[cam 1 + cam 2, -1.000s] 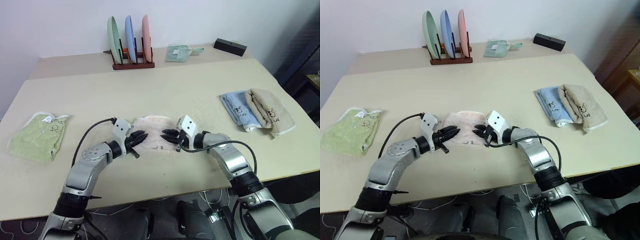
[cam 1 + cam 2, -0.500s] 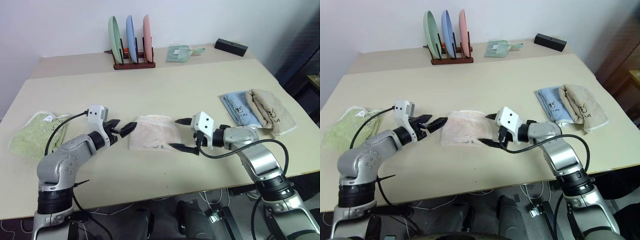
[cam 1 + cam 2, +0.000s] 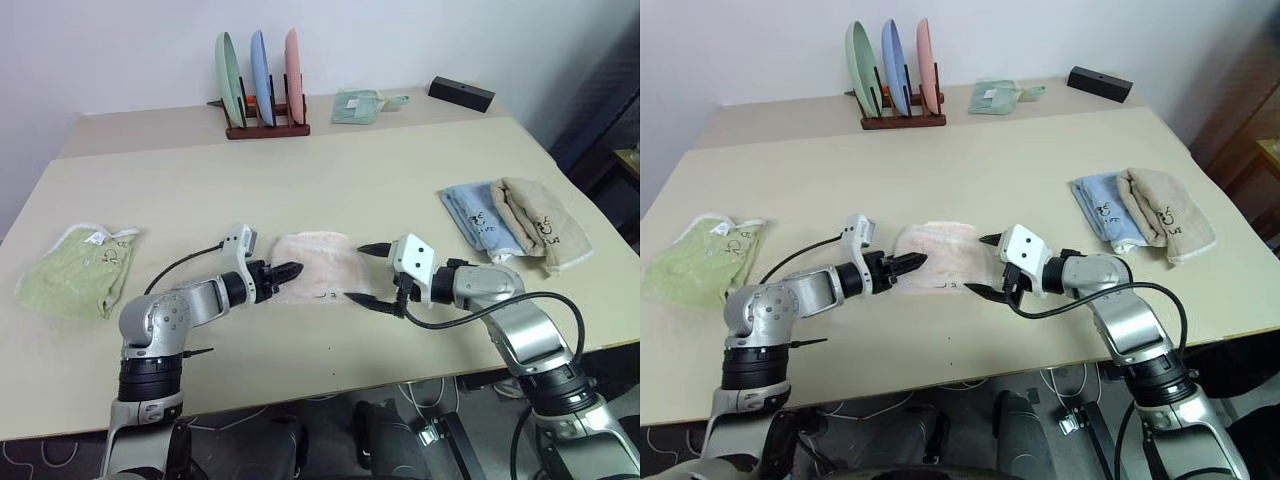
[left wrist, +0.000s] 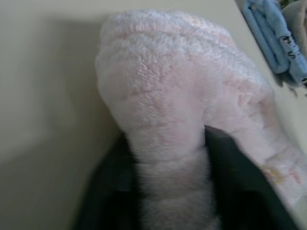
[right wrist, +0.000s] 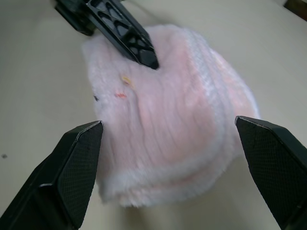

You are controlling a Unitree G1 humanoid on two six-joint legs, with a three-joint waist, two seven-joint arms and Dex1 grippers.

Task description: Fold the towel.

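Observation:
The towel (image 3: 318, 262) is pale pink terry and lies folded into a small pad near the table's front middle, with a small dark mark by its near edge. My left gripper (image 3: 288, 271) comes in from the left and is closing on the towel's left edge. In the left wrist view a fold of pink pile (image 4: 163, 110) bulges between the two black fingers (image 4: 230, 167). My right gripper (image 3: 365, 273) sits at the towel's right edge and is open. Its fingertips (image 5: 76, 158) stand wide on either side of the pad without touching it.
A light green towel (image 3: 72, 270) lies at the left edge. Folded blue (image 3: 476, 222) and beige (image 3: 540, 222) towels lie at the right. A rack with three plates (image 3: 262, 80), a small green cloth (image 3: 357, 105) and a black box (image 3: 460, 93) stand at the back.
Both grippers drew apart from over the towel and opened. My left gripper then swung back in and is closing on the towel's left edge. My right gripper stays open at the right edge.

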